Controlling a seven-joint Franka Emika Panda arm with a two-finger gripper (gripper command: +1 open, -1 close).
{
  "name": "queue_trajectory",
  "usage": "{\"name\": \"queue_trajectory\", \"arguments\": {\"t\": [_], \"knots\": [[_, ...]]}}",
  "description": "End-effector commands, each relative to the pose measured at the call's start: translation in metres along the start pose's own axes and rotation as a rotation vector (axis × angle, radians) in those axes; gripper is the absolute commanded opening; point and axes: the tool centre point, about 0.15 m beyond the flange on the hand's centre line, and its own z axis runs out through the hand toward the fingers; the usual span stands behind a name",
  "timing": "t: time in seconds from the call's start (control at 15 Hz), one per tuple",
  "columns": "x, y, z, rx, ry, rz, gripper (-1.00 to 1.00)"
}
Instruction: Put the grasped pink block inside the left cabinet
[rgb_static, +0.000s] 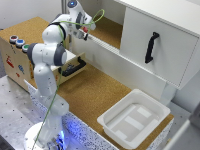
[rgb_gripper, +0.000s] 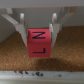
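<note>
My gripper (rgb_static: 85, 31) hung at the mouth of the left cabinet (rgb_static: 107, 30), its two fingers pinching the pink block (rgb_gripper: 39, 42) from either side, as the wrist view showed plainly, with black letter marks on the block's near face. I judged the carry to be nearly over and the placing step in hand: the block sat above the cabinet's cork-brown floor, not touching it as far as I could tell, and what the next move called for was a short push inward, a lowering until the block met the floor, and only then a spreading of the fingers. The white front rim (rgb_static: 102, 44) ran just below and in front of my fingers, and I took it for the edge most likely to catch them on a low approach. On the exterior view's right the white door (rgb_static: 157, 47) with its black handle (rgb_static: 151, 47) closed off that side, so open room lay straight ahead into the bay. The wooden box (rgb_static: 15, 60) with the coloured buttons (rgb_static: 19, 42) and the white tray (rgb_static: 134, 117) stood well apart from my path.
</note>
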Motion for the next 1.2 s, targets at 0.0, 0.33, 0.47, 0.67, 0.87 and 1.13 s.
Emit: {"name": "queue_trajectory", "arguments": {"t": [0.0, 0.33, 0.47, 0.67, 0.87, 1.13], "knots": [[0.035, -0.018, 0.035, -0.132, -0.114, -0.011, -1.00], [0.017, -0.011, 0.022, -0.158, -0.103, 0.018, 1.00], [0.003, -0.007, 0.016, -0.138, -0.102, 0.043, 1.00], [-0.018, -0.003, 0.007, -0.115, -0.098, 0.064, 1.00], [-0.053, -0.007, -0.018, -0.078, -0.086, 0.079, 1.00], [-0.108, -0.014, -0.047, -0.033, -0.103, 0.099, 1.00]]}}
